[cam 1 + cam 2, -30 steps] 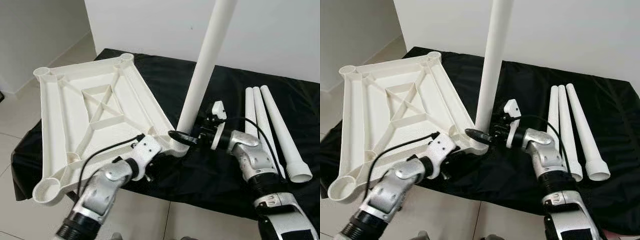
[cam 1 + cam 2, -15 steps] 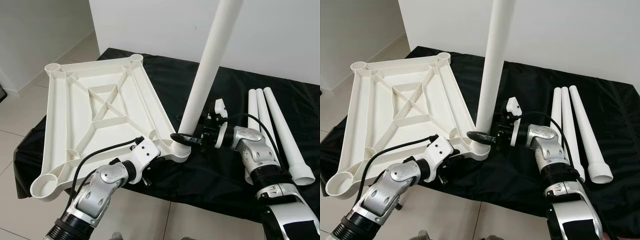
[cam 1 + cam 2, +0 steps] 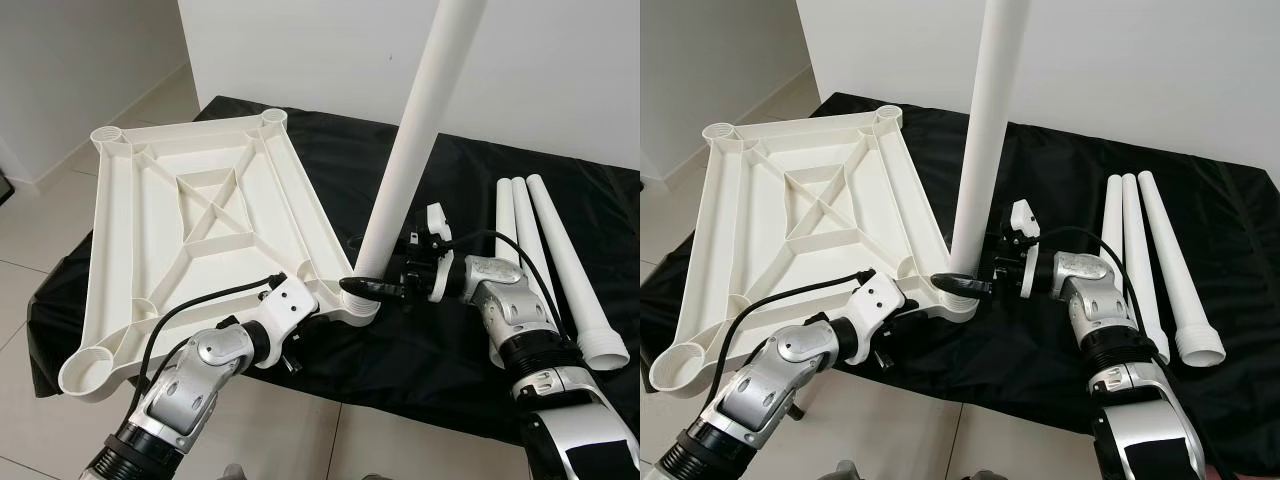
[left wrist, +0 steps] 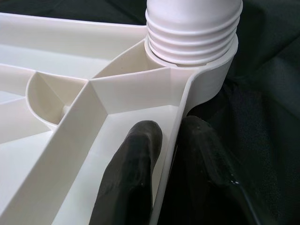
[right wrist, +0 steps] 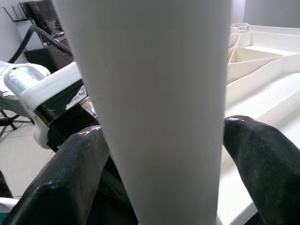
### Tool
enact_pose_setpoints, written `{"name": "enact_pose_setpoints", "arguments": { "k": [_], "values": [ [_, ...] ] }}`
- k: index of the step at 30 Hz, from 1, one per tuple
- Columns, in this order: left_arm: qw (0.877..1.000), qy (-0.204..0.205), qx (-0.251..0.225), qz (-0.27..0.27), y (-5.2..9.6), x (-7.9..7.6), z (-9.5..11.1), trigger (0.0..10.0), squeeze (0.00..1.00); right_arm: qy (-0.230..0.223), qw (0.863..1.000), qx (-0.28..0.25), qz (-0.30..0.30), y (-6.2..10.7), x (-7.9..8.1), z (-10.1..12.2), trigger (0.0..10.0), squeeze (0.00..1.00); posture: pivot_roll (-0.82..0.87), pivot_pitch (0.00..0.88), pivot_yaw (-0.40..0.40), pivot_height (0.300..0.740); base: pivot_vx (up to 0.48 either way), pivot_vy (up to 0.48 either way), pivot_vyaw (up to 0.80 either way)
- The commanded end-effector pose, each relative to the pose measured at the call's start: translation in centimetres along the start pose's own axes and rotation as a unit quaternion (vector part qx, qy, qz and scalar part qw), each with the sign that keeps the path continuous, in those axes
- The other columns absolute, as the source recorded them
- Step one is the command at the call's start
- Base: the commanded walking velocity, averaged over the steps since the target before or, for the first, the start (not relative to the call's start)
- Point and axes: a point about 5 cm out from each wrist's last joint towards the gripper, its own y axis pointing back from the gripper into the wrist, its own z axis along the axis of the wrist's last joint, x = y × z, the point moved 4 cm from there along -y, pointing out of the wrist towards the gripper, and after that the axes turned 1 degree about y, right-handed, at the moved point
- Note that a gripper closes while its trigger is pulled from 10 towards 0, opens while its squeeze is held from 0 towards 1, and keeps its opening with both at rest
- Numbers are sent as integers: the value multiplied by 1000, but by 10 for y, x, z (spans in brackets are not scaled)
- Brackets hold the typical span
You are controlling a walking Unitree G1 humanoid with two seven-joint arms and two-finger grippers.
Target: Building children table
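We see the white tabletop (image 3: pixel 200 230) lying upside down, ribs up, on the black-draped surface (image 3: pixel 430 350), its far-left corners overhanging the tiled floor (image 3: pixel 40 230). One white leg (image 3: pixel 415 140) stands nearly upright in the near-right corner socket, close to the centre of the scene, its ribbed end seated in the socket as the left wrist view shows.

The left gripper (image 4: pixel 164 159) is closed on the tabletop's rim just beside that socket, one finger (image 4: pixel 136 164) inside the rim wall and the other outside, against the black cloth. The right gripper (image 3: pixel 962 284) reaches in from 3 o'clock, low on the standing leg; its jaws straddle the tube, one finger (image 5: pixel 70 173) on each side. We cannot tell from the pictures whether they press on it or sit slightly open.

Three spare legs (image 3: pixel 545 265) lie side by side on the cloth at 3 o'clock, well apart from the tabletop, their wider ends toward us. A white wall (image 3: pixel 560 70) rises behind the surface.
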Motion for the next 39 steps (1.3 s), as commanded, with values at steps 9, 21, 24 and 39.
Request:
{"name": "enact_pose_setpoints", "arguments": {
  "k": [9, 21, 24, 39],
  "values": [
    [996, -10, 4, -90, 0, -21, 1, 10000, 0, -30, 999, 8, 15, 7, 4, -8, 0, 0, -12, 0, -40, 740, 0, 0, 0],
    [997, -1, 2, -72, -1, -19, 1, 10000, 0, -47, 999, -17, -6, 7, 5, -6, 0, 0, -9, 0, -45, 740, 0, 0, 0],
    [998, 1, 4, -64, -2, -18, -1, 10000, 0, -49, 998, -30, -26, 6, 2, -4, 0, 0, -8, 0, -45, 740, 0, 0, 0],
    [998, 29, 18, 61, -10, 12, -12, 10000, 0, -35, 980, -70, -182, 5, -10, 2, 0, 0, -14, 0, -49, 740, 0, 0, 0]
  ]
}}
